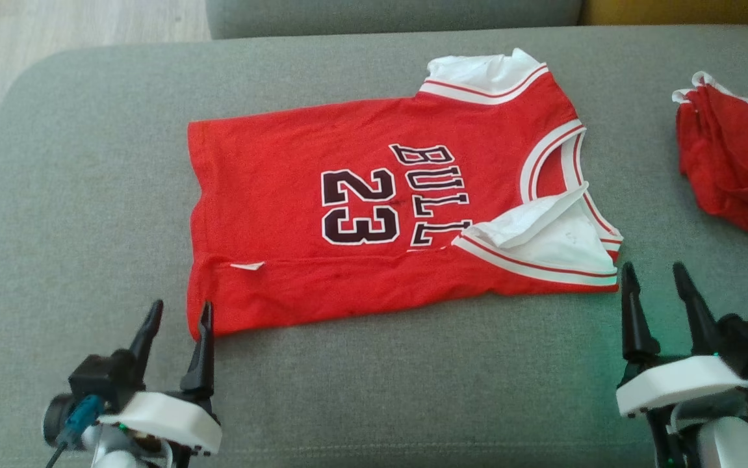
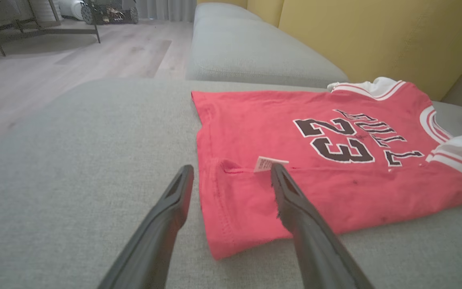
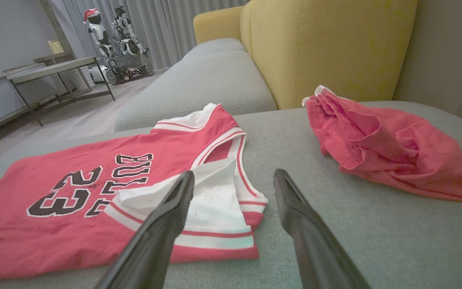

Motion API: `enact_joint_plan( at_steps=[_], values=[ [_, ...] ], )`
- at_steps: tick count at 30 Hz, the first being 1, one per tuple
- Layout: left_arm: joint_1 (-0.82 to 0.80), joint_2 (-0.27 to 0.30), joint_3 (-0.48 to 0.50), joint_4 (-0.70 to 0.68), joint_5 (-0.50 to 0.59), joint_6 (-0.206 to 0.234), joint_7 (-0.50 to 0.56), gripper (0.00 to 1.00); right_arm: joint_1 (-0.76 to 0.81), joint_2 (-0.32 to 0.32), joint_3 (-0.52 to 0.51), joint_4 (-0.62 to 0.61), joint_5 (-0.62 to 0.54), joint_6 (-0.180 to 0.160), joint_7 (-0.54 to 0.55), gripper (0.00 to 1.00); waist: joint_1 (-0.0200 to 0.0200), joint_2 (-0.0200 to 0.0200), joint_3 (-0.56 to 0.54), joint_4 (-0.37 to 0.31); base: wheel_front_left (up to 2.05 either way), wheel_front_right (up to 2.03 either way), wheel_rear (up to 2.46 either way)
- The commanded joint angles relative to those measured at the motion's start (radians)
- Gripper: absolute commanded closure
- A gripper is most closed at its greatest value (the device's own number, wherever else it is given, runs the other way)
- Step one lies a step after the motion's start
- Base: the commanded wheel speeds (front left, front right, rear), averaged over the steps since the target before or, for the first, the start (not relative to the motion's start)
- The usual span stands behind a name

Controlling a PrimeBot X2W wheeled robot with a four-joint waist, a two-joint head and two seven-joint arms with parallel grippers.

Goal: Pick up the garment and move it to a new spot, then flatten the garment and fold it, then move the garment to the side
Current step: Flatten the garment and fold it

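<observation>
The garment (image 1: 374, 208) is a red basketball jersey with white trim and a black "23", lying spread on the grey sofa seat (image 1: 88, 214), its near long edge folded up over the front. My left gripper (image 1: 177, 312) stands open at the jersey's near left corner, which lies between its fingers in the left wrist view (image 2: 231, 188); no finger grips cloth. My right gripper (image 1: 656, 273) is open just beyond the jersey's near right corner, by the folded white armhole (image 3: 218, 208); it hovers there (image 3: 234, 178) with nothing held.
A second red garment (image 1: 737, 169) lies crumpled at the seat's right side (image 3: 387, 152). A yellow backrest (image 3: 327, 44) rises behind the seat, another grey cushion (image 2: 251, 52) lies beyond, and wooden floor (image 2: 74, 56) shows to the left.
</observation>
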Motion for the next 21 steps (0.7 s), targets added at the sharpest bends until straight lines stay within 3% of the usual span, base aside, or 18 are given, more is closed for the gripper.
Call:
enact_joint_plan(
  at_steps=[1, 21],
  values=[
    [-0.048, 0.001, 0.030, 0.000, -0.012, -0.010, -0.012, 0.00, -0.040, -0.005, 0.019, -0.008, 0.005, -0.001, 0.008, 0.00, 0.0000, 0.0000, 0.010, -0.002, 0.00, 0.00, 0.00],
    [-0.242, 0.012, -0.013, 0.341, -0.166, -0.072, 0.036, 0.00, -0.236, -0.005, 0.012, 0.288, 0.039, -0.001, 0.083, 0.00, 0.0000, 0.0000, 0.119, 0.012, 0.00, 0.00, 0.00]
  ],
)
